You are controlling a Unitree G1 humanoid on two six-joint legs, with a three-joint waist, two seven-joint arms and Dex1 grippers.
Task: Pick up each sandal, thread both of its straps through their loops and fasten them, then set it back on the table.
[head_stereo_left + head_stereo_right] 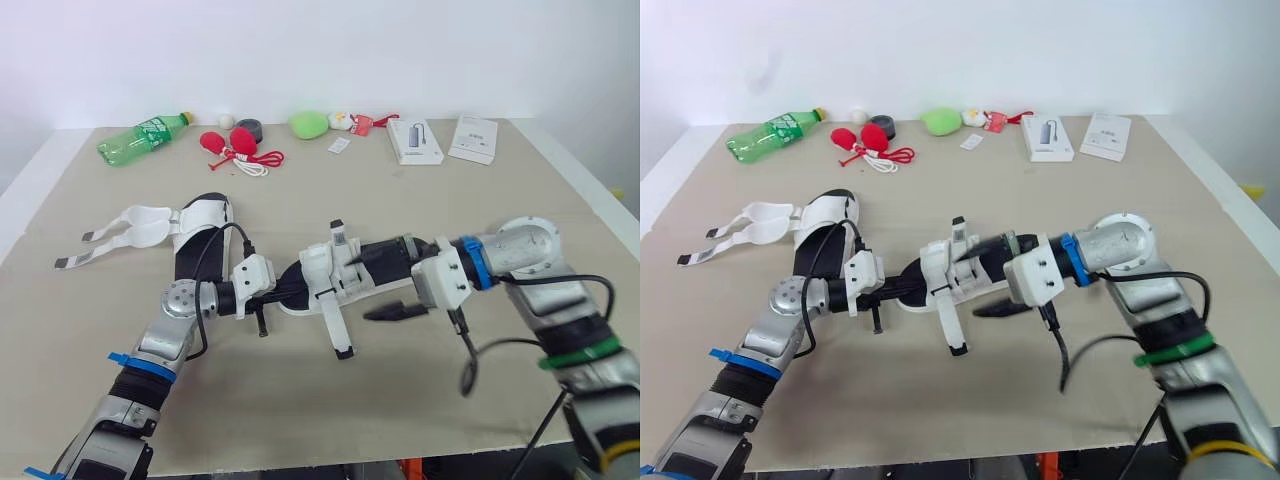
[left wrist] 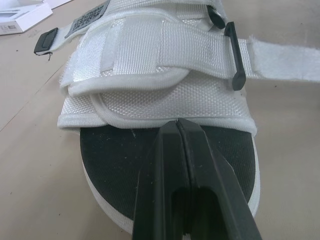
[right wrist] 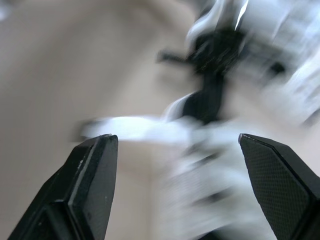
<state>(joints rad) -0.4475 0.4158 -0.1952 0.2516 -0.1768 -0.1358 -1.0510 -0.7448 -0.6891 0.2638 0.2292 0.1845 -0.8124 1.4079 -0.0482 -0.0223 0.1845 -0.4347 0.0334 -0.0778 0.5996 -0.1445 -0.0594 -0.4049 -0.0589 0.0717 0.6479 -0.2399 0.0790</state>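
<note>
A black-soled sandal with white straps (image 1: 325,272) lies in the middle of the table between my two grippers. One loose strap (image 1: 336,330) trails from it toward the table's near edge. My left gripper (image 1: 262,300) is shut, and in the left wrist view its fingertips (image 2: 178,131) sit over the black footbed at one end of that sandal (image 2: 150,65). My right gripper (image 1: 360,290) is open at the sandal's other end, one finger (image 1: 378,254) above the straps and the other low beside the sole. A second sandal (image 1: 200,232) lies further left with its white straps (image 1: 130,228) spread out.
Along the far edge stand a green bottle (image 1: 145,137), red objects with a cord (image 1: 238,147), a black tape roll (image 1: 247,128), a green lump (image 1: 308,124), a white box (image 1: 415,140) and a booklet (image 1: 473,138). Bare tabletop (image 1: 420,400) stretches in front.
</note>
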